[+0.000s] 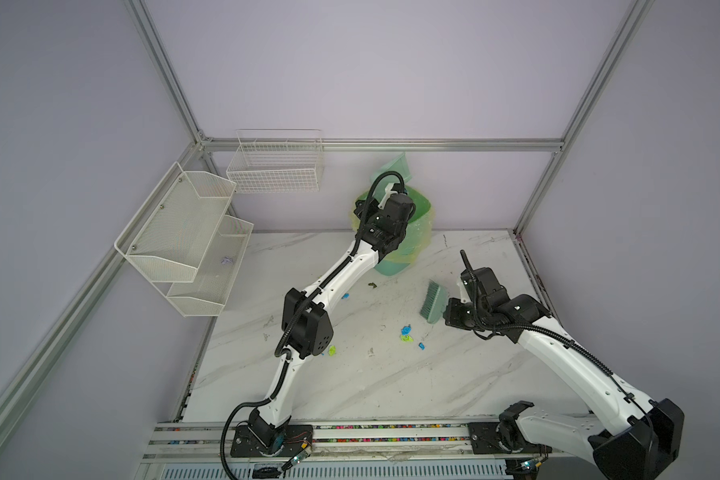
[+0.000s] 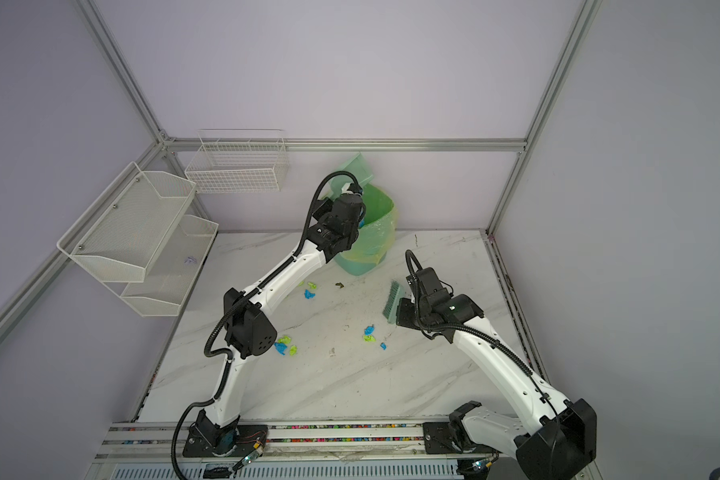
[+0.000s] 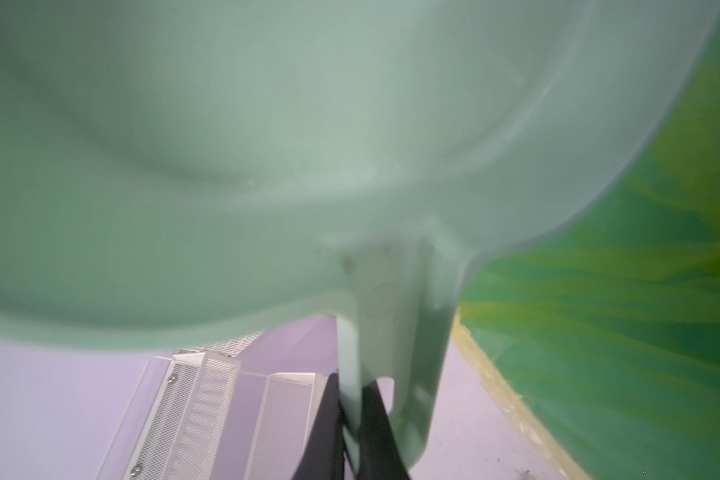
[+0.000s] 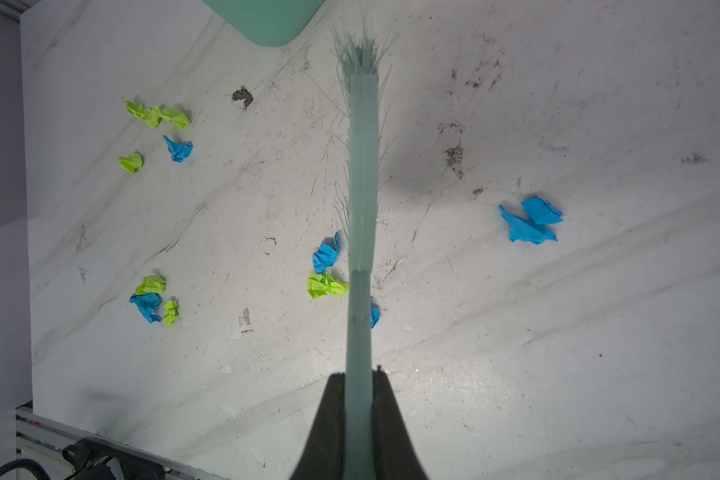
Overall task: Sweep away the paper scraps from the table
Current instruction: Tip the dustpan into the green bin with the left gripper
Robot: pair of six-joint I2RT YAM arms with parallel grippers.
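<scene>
Blue and yellow-green paper scraps lie scattered on the white marbled table [image 1: 391, 382]: one cluster [image 1: 406, 331] [image 2: 369, 331] mid-table, one [image 2: 285, 345] by the left arm's elbow, one [image 2: 309, 291] under the left forearm. The right wrist view shows several clusters [image 4: 150, 299] [image 4: 325, 270] [image 4: 531, 222]. My left gripper [image 3: 352, 399] [image 1: 393, 187] is shut on the handle of a pale green dustpan [image 3: 267, 145] [image 1: 395, 166], raised and tilted over a green-lined bin [image 1: 416, 232] [image 3: 641, 291]. My right gripper [image 4: 359, 374] [image 1: 449, 309] is shut on a green brush [image 4: 362, 166] [image 1: 432, 301], held above the table beside the mid-table scraps.
White mesh shelves [image 1: 192, 232] hang on the left wall and a wire basket [image 1: 275, 166] on the back wall. A dark olive speck [image 1: 372, 285] lies near the bin. Coloured beads fill the front metal rail [image 1: 371, 428].
</scene>
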